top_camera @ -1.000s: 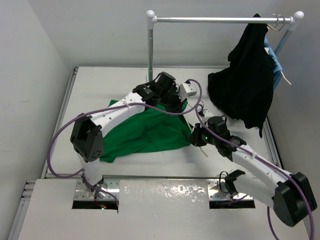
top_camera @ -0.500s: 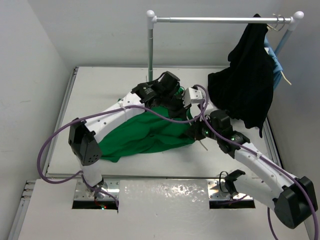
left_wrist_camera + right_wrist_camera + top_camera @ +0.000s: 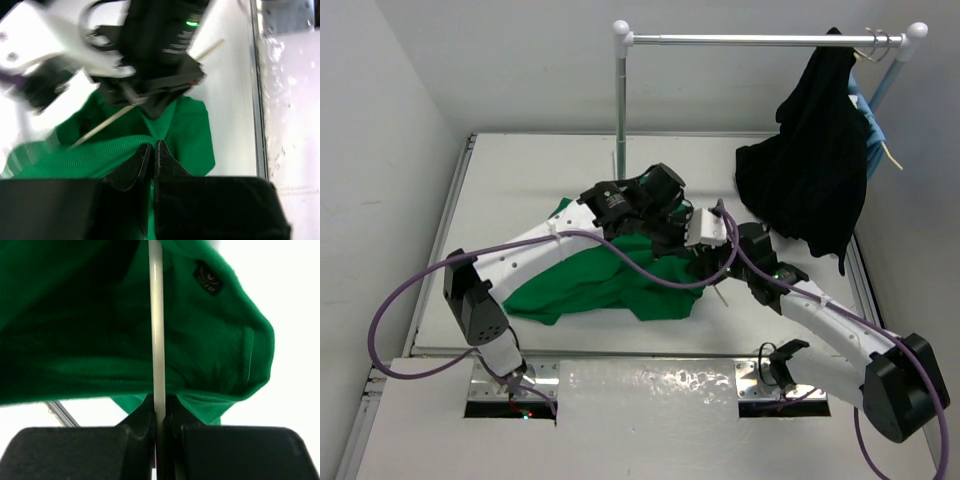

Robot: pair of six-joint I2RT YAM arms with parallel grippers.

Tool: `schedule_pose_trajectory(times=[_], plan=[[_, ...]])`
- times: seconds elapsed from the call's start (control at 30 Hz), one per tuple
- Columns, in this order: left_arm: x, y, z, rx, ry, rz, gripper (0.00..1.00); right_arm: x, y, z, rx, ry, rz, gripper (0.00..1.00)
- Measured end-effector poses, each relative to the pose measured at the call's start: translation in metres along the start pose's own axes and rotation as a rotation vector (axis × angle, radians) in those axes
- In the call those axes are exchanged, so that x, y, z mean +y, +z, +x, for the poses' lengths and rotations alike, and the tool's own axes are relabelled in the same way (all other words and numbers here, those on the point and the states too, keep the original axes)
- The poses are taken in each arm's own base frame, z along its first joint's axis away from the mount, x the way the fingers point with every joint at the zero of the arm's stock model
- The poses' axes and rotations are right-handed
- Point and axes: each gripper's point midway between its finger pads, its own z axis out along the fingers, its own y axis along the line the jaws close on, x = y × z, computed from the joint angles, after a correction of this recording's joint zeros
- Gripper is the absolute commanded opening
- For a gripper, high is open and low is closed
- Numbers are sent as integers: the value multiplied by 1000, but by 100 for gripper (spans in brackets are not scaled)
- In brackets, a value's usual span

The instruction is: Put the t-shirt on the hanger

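Observation:
The bright green t-shirt (image 3: pixel 605 285) lies crumpled on the table, its right end bunched up between the two grippers. My left gripper (image 3: pixel 678 238) is shut on the shirt's ribbed collar edge (image 3: pixel 100 152), with its jaws (image 3: pixel 153 146) pressed together. My right gripper (image 3: pixel 712 268) is shut on a thin cream bar of the hanger (image 3: pixel 158 335), which runs up from the jaws (image 3: pixel 160 407) into the green cloth (image 3: pixel 220 345). The bar's end (image 3: pixel 722 297) pokes out below the right gripper. A stretch of the bar (image 3: pixel 105 123) shows beside the collar.
A clothes rack stands at the back, with an upright pole (image 3: pixel 621 100) and a metal rail (image 3: pixel 750 40). A black garment (image 3: pixel 810 180) and a light-blue garment (image 3: pixel 873 135) hang at its right end. A purple cable (image 3: pixel 410 300) loops out left of the left arm.
My left gripper has come nearer with the collar, dragging the shirt along. My right gripper has held the hanger nearly still.

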Motion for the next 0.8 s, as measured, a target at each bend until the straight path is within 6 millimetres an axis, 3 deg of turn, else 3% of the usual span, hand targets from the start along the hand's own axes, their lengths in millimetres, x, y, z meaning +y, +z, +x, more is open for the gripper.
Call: schedule_pose_trajectory(times=[0.17, 0.2, 0.3, 0.47, 0.57, 0.8], plan=[[-14, -1, 14, 49, 65, 9, 1, -1, 1, 7, 23, -37, -12, 0], [-15, -5, 18, 57, 70, 0, 17, -1, 1, 8, 23, -42, -13, 0], [-25, -14, 28, 81, 84, -12, 46, -1, 1, 9, 18, -53, -16, 0], [-32, -30, 30, 110, 99, -69, 66, -5, 4, 17, 15, -52, -12, 0], [-13, -53, 32, 126, 90, -196, 68, -6, 3, 22, 28, -52, -10, 0], [58, -112, 51, 163, 38, -517, 71, -6, 3, 22, 28, -65, -17, 0]])
